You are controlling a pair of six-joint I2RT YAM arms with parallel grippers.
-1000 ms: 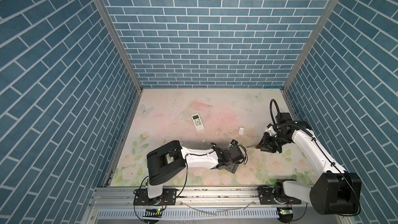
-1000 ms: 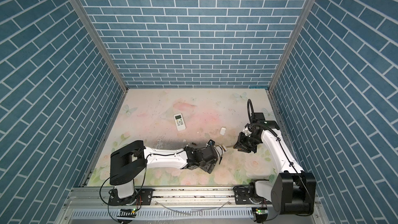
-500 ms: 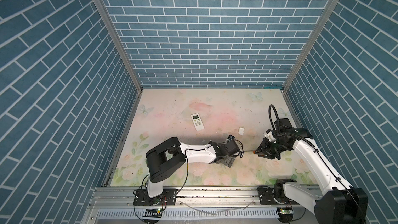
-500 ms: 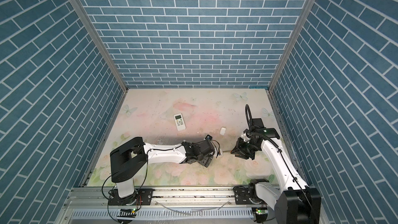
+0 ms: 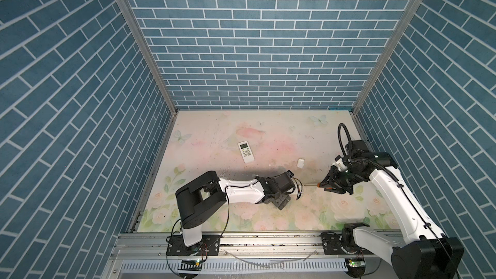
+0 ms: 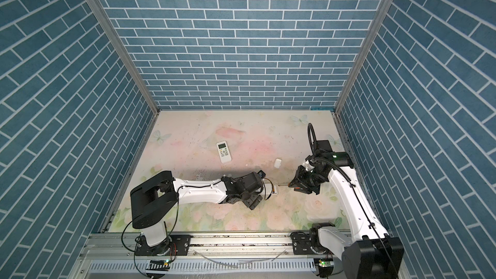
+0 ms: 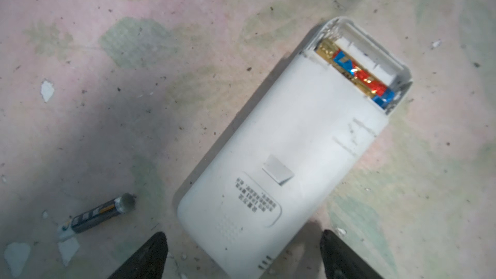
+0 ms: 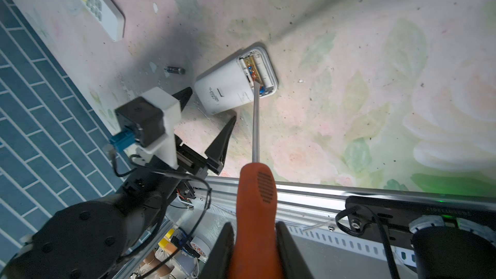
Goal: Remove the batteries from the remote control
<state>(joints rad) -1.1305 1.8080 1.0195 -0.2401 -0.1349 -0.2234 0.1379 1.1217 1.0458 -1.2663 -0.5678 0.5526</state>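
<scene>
A white remote control (image 7: 279, 157) lies back up, its battery compartment uncovered. A gold, red and blue battery (image 7: 357, 73) sits in one slot; the slot beside it is bare. A dark battery (image 7: 102, 214) lies loose on the mat, also seen in the right wrist view (image 8: 174, 70). My left gripper (image 7: 243, 249) is open, its fingers on either side of the remote's closed end. My right gripper (image 8: 255, 226) is shut on the orange handle of a screwdriver (image 8: 256, 183), whose tip is held clear of the compartment (image 8: 259, 87). In both top views the screwdriver (image 5: 312, 183) (image 6: 284, 184) points left.
A second white remote (image 5: 246, 152) (image 6: 223, 152) lies face up farther back on the floral mat (image 5: 268, 135). A small white cover (image 5: 300, 162) (image 6: 277, 162) rests behind the grippers. Blue brick walls close in three sides; a metal rail (image 5: 268, 240) runs along the front.
The left gripper has slid a little back and left over the remote. The right gripper has risen slightly with the screwdriver. The left one has hardly moved in the last half second.
</scene>
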